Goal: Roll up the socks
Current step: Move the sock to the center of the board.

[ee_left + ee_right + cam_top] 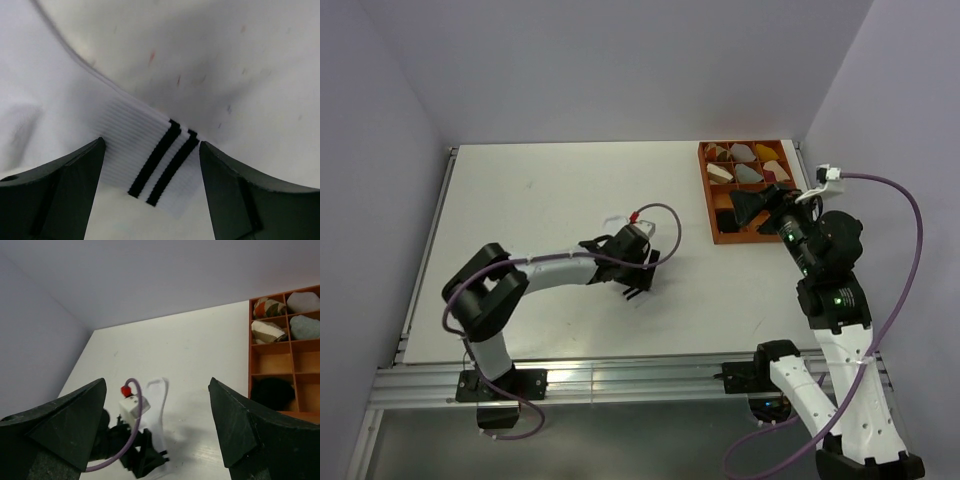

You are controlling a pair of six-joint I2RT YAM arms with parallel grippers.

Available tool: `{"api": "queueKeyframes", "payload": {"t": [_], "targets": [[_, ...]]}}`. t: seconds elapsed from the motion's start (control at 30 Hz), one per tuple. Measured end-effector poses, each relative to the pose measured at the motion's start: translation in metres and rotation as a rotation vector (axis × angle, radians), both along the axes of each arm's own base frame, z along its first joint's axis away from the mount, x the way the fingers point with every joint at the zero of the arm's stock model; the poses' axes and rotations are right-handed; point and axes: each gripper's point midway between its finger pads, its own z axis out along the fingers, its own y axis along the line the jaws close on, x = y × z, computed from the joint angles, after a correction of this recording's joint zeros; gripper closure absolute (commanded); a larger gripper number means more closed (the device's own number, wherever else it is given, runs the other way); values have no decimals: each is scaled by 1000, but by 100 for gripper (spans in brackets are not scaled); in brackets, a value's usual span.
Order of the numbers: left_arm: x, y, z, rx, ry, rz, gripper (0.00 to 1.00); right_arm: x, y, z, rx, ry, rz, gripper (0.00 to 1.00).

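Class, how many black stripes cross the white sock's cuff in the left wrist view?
2. Both lie side by side on the white ribbed fabric sock: the left stripe, the right stripe. More may lie out of frame.

Spread jaws; dark lump, perhaps a sock, in orange tray

At the far right corner of my white table sits an orange divided tray. Its far compartments each hold one rolled bundle; I can make out a yellow bundle, a grey bundle and a cream bundle. An aluminium rail runs along the near edge. Pale lilac walls close in the far, left and right edges.
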Motion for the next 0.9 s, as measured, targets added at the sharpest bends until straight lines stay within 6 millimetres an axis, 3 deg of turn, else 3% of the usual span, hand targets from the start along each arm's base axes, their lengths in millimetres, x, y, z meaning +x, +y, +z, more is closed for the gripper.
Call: {"api": "queueKeyframes", "payload": {"t": [0.1, 0.2, 0.37, 0.47, 0.67, 0.9], "targets": [[-26, 28, 4, 33, 36, 9, 14, 5, 5, -9, -13, 28, 25, 13], [-31, 46, 22, 33, 21, 40, 11, 9, 15, -24, -44, 70, 63, 14], [-12, 49, 86, -106, -122, 102, 13, 14, 46, -52, -119, 144, 173, 16], [14, 58, 101, -171, -154, 178, 16, 15, 60, -69, -151, 190, 223, 17], [74, 88, 63, -138, -118, 338, 16, 14, 73, -106, -188, 277, 281, 19], [119, 68, 21, -114, -69, 313, 16, 3, 81, -149, -218, 364, 325, 20]]}}
